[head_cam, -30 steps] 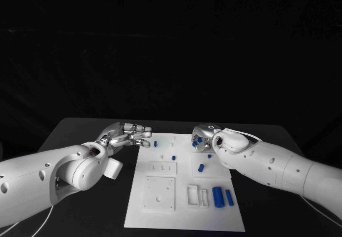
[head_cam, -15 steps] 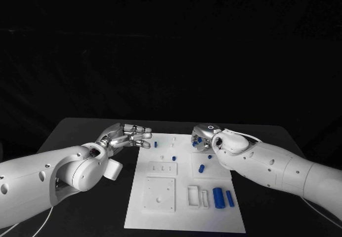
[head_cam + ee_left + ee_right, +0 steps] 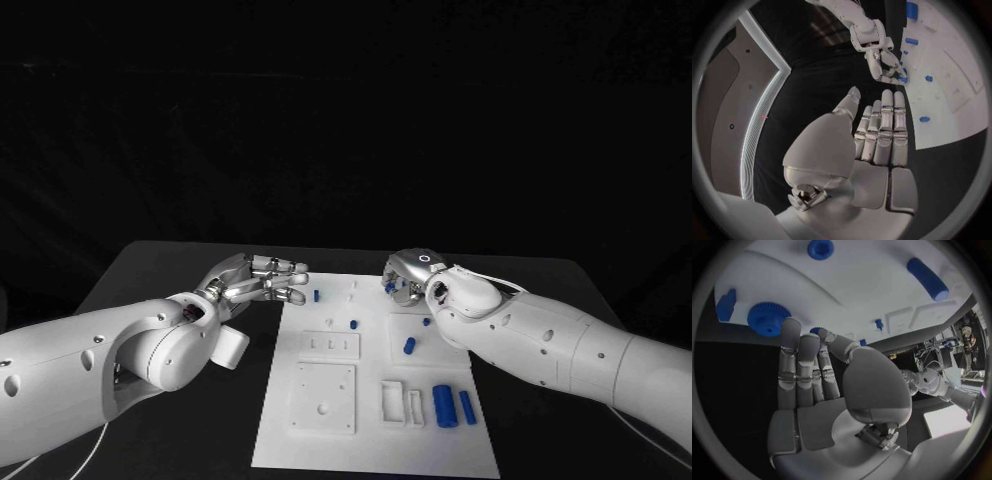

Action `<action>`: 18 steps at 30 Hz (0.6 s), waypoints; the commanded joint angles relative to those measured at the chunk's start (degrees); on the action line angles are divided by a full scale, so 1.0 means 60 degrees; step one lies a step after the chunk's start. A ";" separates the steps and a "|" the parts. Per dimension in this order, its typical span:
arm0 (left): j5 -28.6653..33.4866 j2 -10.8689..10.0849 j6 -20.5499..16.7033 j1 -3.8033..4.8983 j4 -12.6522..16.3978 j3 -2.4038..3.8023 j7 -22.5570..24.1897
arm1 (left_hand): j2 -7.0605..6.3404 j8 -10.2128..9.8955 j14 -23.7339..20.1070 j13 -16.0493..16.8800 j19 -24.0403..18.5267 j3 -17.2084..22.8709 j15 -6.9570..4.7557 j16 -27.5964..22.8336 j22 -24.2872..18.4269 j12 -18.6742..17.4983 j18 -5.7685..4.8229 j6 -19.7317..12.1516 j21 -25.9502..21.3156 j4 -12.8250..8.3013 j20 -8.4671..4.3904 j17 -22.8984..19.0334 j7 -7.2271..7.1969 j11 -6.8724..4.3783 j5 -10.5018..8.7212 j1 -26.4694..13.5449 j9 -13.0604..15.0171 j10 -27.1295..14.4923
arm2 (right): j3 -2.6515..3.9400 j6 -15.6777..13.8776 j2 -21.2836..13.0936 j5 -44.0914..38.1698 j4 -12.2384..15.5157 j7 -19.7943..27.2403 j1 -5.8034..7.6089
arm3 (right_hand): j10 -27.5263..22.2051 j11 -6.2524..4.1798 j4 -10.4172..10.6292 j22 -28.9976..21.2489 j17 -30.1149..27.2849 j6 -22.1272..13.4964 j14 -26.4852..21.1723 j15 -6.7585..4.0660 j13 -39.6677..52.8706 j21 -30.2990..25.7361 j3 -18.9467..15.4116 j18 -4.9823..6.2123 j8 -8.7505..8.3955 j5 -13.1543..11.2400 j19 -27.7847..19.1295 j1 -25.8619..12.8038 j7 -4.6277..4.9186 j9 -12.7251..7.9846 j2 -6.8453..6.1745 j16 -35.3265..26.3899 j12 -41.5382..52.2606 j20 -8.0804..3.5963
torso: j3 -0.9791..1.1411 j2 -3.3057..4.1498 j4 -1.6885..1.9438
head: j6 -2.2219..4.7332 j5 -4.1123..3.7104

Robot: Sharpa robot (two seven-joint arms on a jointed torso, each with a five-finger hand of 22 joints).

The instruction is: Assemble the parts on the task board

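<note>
Both robot hands crowd the task board's (image 3: 325,445) far edge; its near end seems open.

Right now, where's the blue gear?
In the right wrist view, the blue gear sits on the task board near its far edge, just past the right hand's fingertips.
</note>
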 commanded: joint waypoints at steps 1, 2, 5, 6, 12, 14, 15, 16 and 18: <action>-0.0025 0.0027 0.0119 0.0019 0.0018 0.0009 0.0037 | 0.0047 -0.0032 -0.0040 0.0004 -0.0056 -0.0076 0.0006 0.0041 -0.0004 -0.0044 -0.0109 -0.0028 0.0050 0.0002 0.0010 -0.0013 0.0020 -0.0008 0.0020 -0.0074 -0.0005 -0.0046 | 0.0006 -0.0646 0.0113 -0.0267 0.0028 -0.0343 0.0005 | 0.0223 -0.0155 0.0021 0.0149 0.0015 0.0086 0.0007 -0.0085 0.0034 0.0048 -0.0063 0.0010 0.0050 -0.0025 -0.0086 0.0079 0.0011 -0.0012 0.0022 0.0026 0.0033 -0.0019 | 0.0000 0.0022 0.0034 | 0.0042 0.0011; -0.0025 0.0034 0.0117 0.0018 0.0014 0.0009 0.0038 | 0.0047 -0.0032 -0.0040 0.0004 -0.0056 -0.0076 0.0006 0.0041 -0.0004 -0.0044 -0.0109 -0.0028 0.0050 0.0002 0.0010 -0.0013 0.0020 -0.0008 0.0020 -0.0074 -0.0005 -0.0046 | 0.0008 -0.0702 0.0164 -0.0288 0.0022 -0.0389 0.0010 | 0.0222 -0.0154 0.0020 0.0165 0.0014 0.0087 0.0006 -0.0084 0.0034 0.0047 -0.0062 0.0011 0.0050 -0.0025 -0.0088 0.0079 0.0011 -0.0012 0.0022 0.0025 0.0033 -0.0018 | 0.0001 0.0021 0.0043 | 0.0053 0.0012; -0.0025 0.0044 0.0111 0.0018 0.0007 0.0009 0.0040 | 0.0047 -0.0032 -0.0040 0.0004 -0.0056 -0.0076 0.0006 0.0041 -0.0004 -0.0044 -0.0109 -0.0028 0.0050 0.0002 0.0010 -0.0013 0.0020 -0.0008 0.0020 -0.0074 -0.0005 -0.0046 | 0.0015 -0.0786 0.0301 -0.0316 -0.0032 -0.0441 0.0026 | 0.0211 -0.0150 0.0008 0.0333 0.0006 0.0089 0.0001 -0.0080 0.0033 0.0017 -0.0026 0.0023 0.0048 -0.0011 -0.0105 0.0073 0.0013 -0.0013 0.0008 0.0021 0.0035 -0.0012 | -0.0013 0.0018 0.0049 | 0.0044 0.0021; -0.0025 0.0047 0.0109 0.0018 0.0005 0.0009 0.0042 | 0.0047 -0.0032 -0.0040 0.0004 -0.0056 -0.0076 0.0006 0.0041 -0.0004 -0.0044 -0.0109 -0.0028 0.0050 0.0002 0.0010 -0.0013 0.0020 -0.0008 0.0020 -0.0074 -0.0005 -0.0046 | 0.0017 -0.0804 0.0352 -0.0322 -0.0061 -0.0449 0.0033 | 0.0207 -0.0148 0.0009 0.0350 0.0004 0.0084 -0.0002 -0.0080 0.0033 0.0012 -0.0010 0.0025 0.0047 -0.0004 -0.0104 0.0070 0.0014 -0.0013 0.0006 0.0020 0.0035 -0.0011 | -0.0016 0.0019 0.0057 | 0.0056 0.0018; -0.0025 0.0110 0.0123 0.0017 -0.0029 0.0008 0.0053 | 0.0058 -0.0032 -0.0033 0.0004 -0.0052 -0.0084 0.0004 0.0038 -0.0011 -0.0043 -0.0108 -0.0030 0.0053 -0.0007 0.0008 -0.0013 0.0022 -0.0008 0.0019 -0.0066 -0.0004 -0.0046 | 0.0028 -0.0869 0.0774 -0.0342 -0.0322 -0.0449 0.0067 | 0.0201 -0.0149 0.0027 0.0545 -0.0022 0.0079 -0.0002 -0.0078 0.0035 -0.0075 0.0040 0.0034 0.0049 0.0012 -0.0080 0.0060 0.0011 -0.0012 -0.0019 0.0027 0.0038 -0.0004 | -0.0025 0.0035 0.0076 | 0.0104 0.0011; -0.0025 0.0123 0.0127 0.0017 -0.0037 0.0008 0.0054 | 0.0058 -0.0032 -0.0033 0.0004 -0.0052 -0.0084 0.0004 0.0038 -0.0011 -0.0043 -0.0108 -0.0030 0.0053 -0.0007 0.0008 -0.0013 0.0022 -0.0008 0.0019 -0.0066 -0.0004 -0.0046 | 0.0031 -0.0871 0.0848 -0.0343 -0.0374 -0.0442 0.0069 | 0.0203 -0.0147 0.0028 0.0570 -0.0026 0.0083 -0.0001 -0.0080 0.0033 -0.0093 0.0041 0.0037 0.0049 0.0021 -0.0077 0.0056 0.0014 -0.0011 -0.0024 0.0029 0.0035 -0.0007 | -0.0024 0.0036 0.0075 | 0.0131 0.0023; -0.0025 0.0134 0.0129 0.0017 -0.0043 0.0008 0.0054 | 0.0070 -0.0033 -0.0034 0.0004 -0.0053 -0.0081 0.0004 0.0037 -0.0012 -0.0043 -0.0107 -0.0034 0.0057 -0.0016 0.0008 -0.0013 0.0022 -0.0008 0.0020 -0.0062 -0.0005 -0.0045 | 0.0033 -0.0872 0.0908 -0.0344 -0.0422 -0.0437 0.0071 | 0.0203 -0.0147 0.0028 0.0570 -0.0026 0.0083 -0.0001 -0.0080 0.0033 -0.0093 0.0041 0.0037 0.0049 0.0021 -0.0077 0.0056 0.0014 -0.0011 -0.0024 0.0029 0.0035 -0.0007 | -0.0028 0.0036 0.0082 | 0.0134 0.0025; -0.0025 0.0144 0.0130 0.0017 -0.0049 0.0008 0.0055 | 0.0070 -0.0033 -0.0034 0.0004 -0.0053 -0.0081 0.0004 0.0037 -0.0012 -0.0043 -0.0107 -0.0034 0.0057 -0.0016 0.0008 -0.0013 0.0022 -0.0008 0.0020 -0.0062 -0.0005 -0.0045 | 0.0034 -0.0876 0.0965 -0.0344 -0.0471 -0.0436 0.0072 | 0.0203 -0.0147 0.0028 0.0570 -0.0026 0.0083 -0.0001 -0.0080 0.0033 -0.0093 0.0041 0.0037 0.0049 0.0021 -0.0077 0.0056 0.0014 -0.0011 -0.0024 0.0029 0.0035 -0.0007 | -0.0028 0.0037 0.0075 | 0.0139 0.0031; -0.0025 0.0165 0.0137 0.0016 -0.0060 0.0008 0.0055 | 0.0070 -0.0033 -0.0034 0.0004 -0.0053 -0.0081 0.0004 0.0037 -0.0012 -0.0043 -0.0107 -0.0034 0.0057 -0.0016 0.0008 -0.0013 0.0022 -0.0008 0.0020 -0.0062 -0.0005 -0.0045 | 0.0036 -0.0897 0.1062 -0.0345 -0.0561 -0.0440 0.0073 | 0.0201 -0.0147 0.0023 0.0632 -0.0031 0.0084 -0.0005 -0.0080 0.0033 -0.0133 0.0055 0.0039 0.0049 0.0029 -0.0068 0.0046 0.0014 -0.0010 -0.0026 0.0035 0.0035 -0.0007 | -0.0040 0.0047 0.0079 | 0.0165 0.0046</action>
